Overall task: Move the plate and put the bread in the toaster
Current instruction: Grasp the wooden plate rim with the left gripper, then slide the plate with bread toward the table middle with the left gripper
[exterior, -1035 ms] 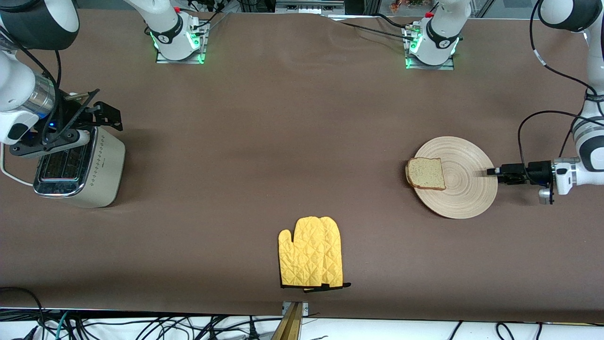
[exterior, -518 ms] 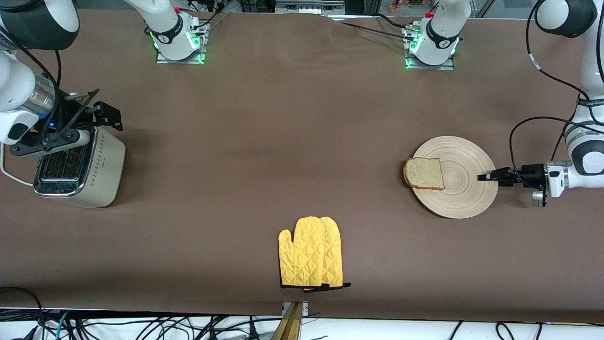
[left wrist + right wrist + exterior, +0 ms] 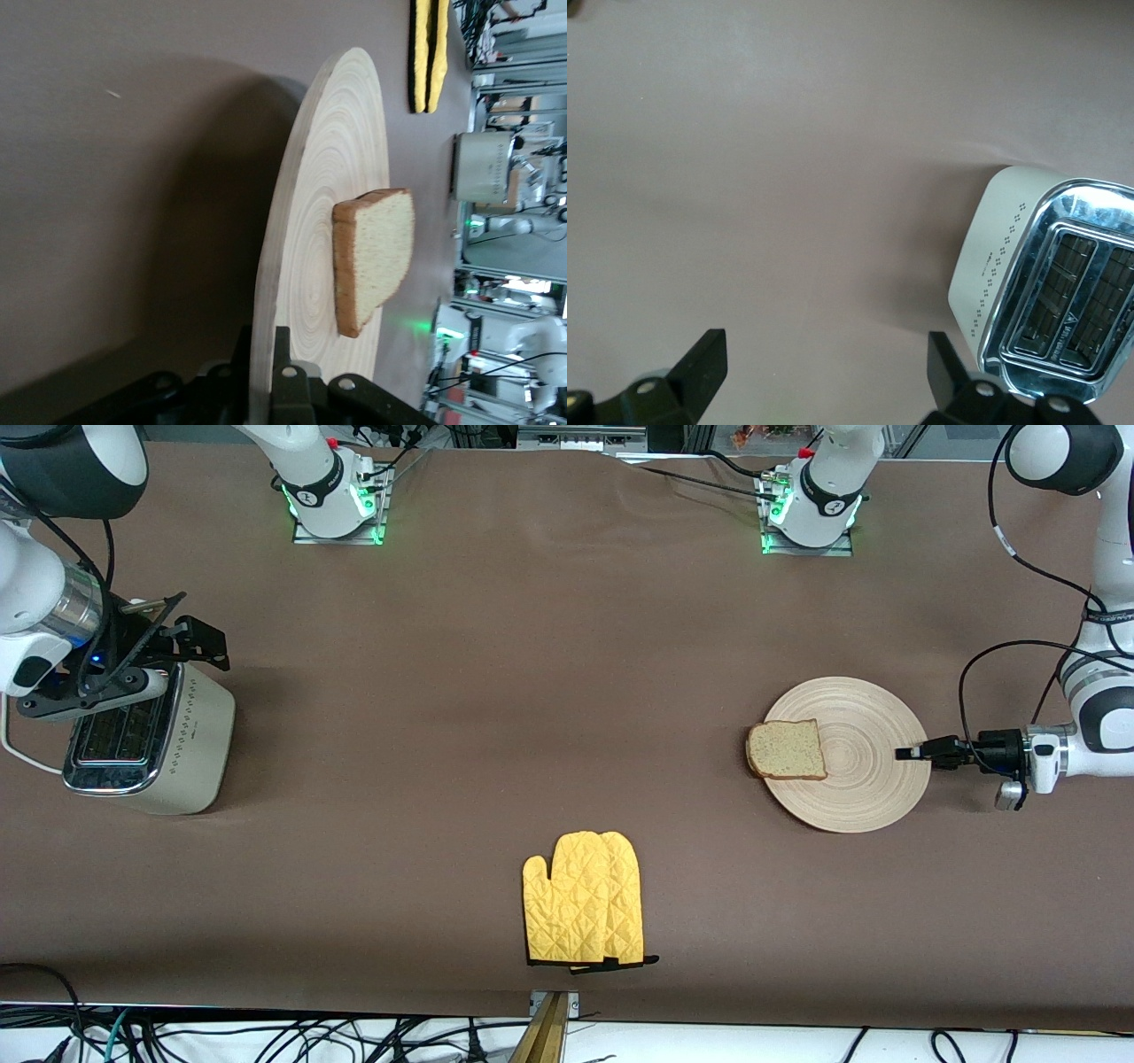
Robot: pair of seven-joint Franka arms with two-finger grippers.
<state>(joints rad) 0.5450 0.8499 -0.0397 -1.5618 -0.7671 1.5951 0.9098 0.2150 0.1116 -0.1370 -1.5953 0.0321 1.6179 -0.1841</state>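
The round light-wood plate (image 3: pixel 864 784) lies toward the left arm's end of the table, and the slice of bread (image 3: pixel 786 750) rests on the plate's edge that faces the toaster. My left gripper (image 3: pixel 911 753) is shut on the plate's rim; in the left wrist view the rim (image 3: pixel 266 292) runs between the two fingers of that gripper (image 3: pixel 263 341), with the bread (image 3: pixel 376 257) on the plate. The cream toaster (image 3: pixel 146 748) stands at the right arm's end. My right gripper (image 3: pixel 177 631) hovers open over the toaster (image 3: pixel 1050 274), holding nothing.
A yellow oven mitt (image 3: pixel 583 897) lies near the table's front edge at the middle. A white cord (image 3: pixel 22 755) runs from the toaster. The arm bases (image 3: pixel 332 500) stand along the edge of the table farthest from the camera.
The left gripper has shut on the plate's rim. The plate with the bread has shifted a little toward the right arm's end. The right arm has not moved.
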